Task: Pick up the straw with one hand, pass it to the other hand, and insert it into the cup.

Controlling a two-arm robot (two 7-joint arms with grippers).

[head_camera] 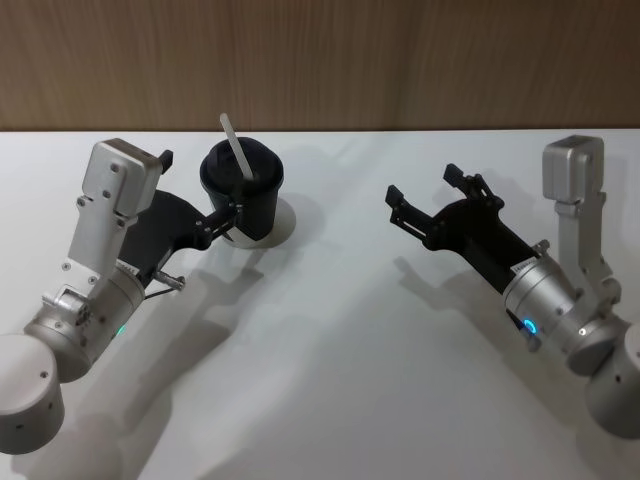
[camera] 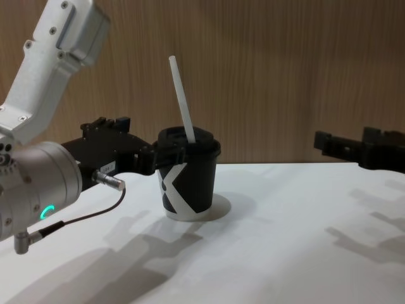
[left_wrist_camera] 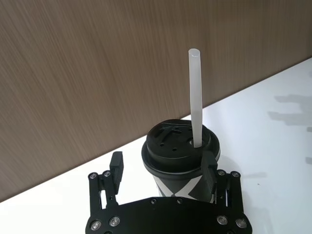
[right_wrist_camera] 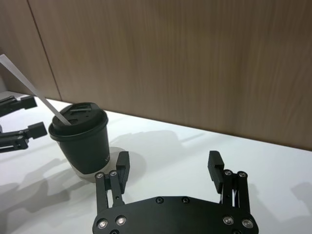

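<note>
Straw [left_wrist_camera: 196, 97] is seated in the cup [camera: 186, 183]; my left pincer [left_wrist_camera: 163, 170] is released, so I withdraw it level, avoiding the lid.

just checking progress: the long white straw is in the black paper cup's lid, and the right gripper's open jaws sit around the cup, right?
Not quite: it is the left gripper whose open jaws sit either side of the black paper cup with the white X mark, as the left wrist view shows. The right gripper hangs open, apart from it. The long white straw does stand in the lid.
</note>
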